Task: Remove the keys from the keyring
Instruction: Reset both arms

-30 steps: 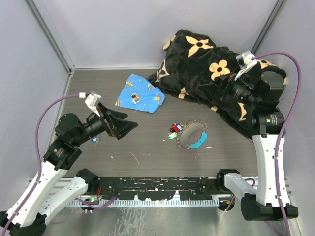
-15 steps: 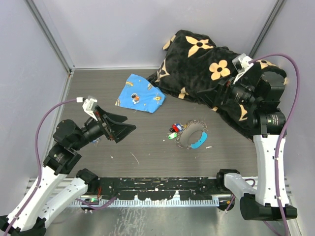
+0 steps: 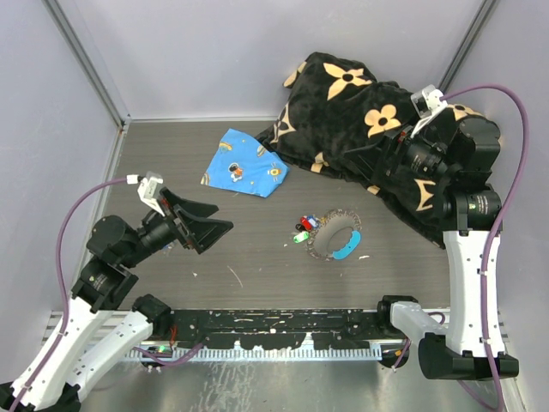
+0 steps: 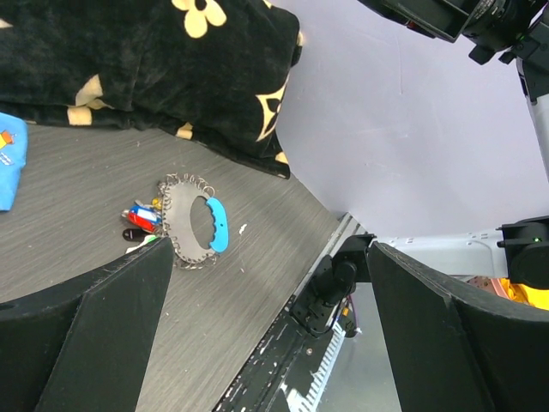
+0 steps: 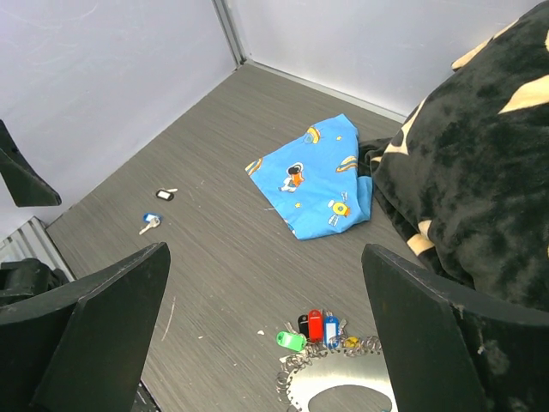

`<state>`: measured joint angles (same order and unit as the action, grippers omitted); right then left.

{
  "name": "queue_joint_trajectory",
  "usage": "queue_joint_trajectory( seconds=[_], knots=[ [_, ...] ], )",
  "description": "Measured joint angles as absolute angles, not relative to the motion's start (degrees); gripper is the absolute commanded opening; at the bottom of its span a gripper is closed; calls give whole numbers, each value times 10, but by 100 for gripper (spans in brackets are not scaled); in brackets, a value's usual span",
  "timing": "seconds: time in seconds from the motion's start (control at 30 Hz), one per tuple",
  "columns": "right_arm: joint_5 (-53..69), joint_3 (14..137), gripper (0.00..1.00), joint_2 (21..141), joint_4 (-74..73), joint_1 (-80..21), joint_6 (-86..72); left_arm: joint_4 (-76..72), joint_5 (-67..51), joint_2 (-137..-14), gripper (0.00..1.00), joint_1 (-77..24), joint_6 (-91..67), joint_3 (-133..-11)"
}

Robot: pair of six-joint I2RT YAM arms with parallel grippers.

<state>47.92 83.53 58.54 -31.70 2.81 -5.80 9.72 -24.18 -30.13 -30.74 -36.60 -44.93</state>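
Observation:
The keyring point(image 3: 336, 236) is a flat metal plate with a hole, small rings round its rim and a light-blue curved piece; it lies on the table right of centre. The keys point(image 3: 303, 228), with green, dark, red and blue heads, cluster at its left edge. Both also show in the left wrist view, keyring point(image 4: 193, 223) and keys point(image 4: 140, 219), and in the right wrist view, keyring point(image 5: 343, 390) and keys point(image 5: 313, 326). My left gripper point(image 3: 214, 225) is open and empty, well left of the keys. My right gripper point(image 3: 379, 165) is open and empty, raised over the blanket above the keyring.
A black blanket with tan flowers point(image 3: 360, 112) fills the back right. A blue printed cloth point(image 3: 243, 165) lies at the back centre. A loose blue-headed key point(image 5: 150, 222) and a dark tag point(image 5: 164, 195) lie at the left. Grey walls enclose the table.
My left gripper has barely moved, still open. My right wrist has shifted slightly. The keyring and keys have not moved.

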Motion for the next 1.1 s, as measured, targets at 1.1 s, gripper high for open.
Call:
queue_joint_trajectory(
  seconds=[1.1],
  knots=[
    [431,875,100,601,-325,29,-23,173,-216,-278,98,-307,-320,-475]
  ],
)
